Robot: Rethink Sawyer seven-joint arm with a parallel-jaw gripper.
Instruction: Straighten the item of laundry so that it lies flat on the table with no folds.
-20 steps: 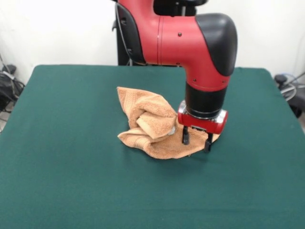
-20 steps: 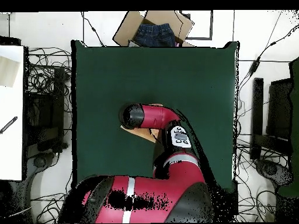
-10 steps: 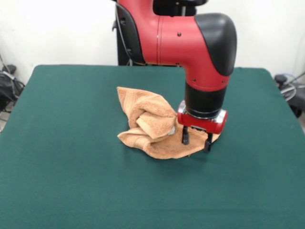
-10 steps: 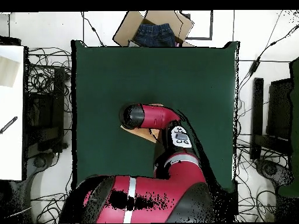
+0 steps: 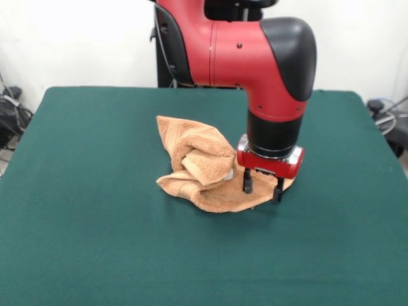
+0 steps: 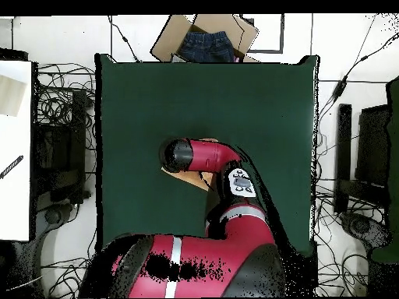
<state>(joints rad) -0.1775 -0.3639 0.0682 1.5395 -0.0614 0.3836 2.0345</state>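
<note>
Readable text: none in either view.
Arm (image 6: 238, 183): a white plate with dark marks, too small to read.

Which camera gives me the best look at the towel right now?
The front view. There the towel lies crumpled and folded over itself on the table, with the hand standing open at its right edge. In the overhead view the arm covers nearly all of it; only small tan slivers show beside the arm.
</note>
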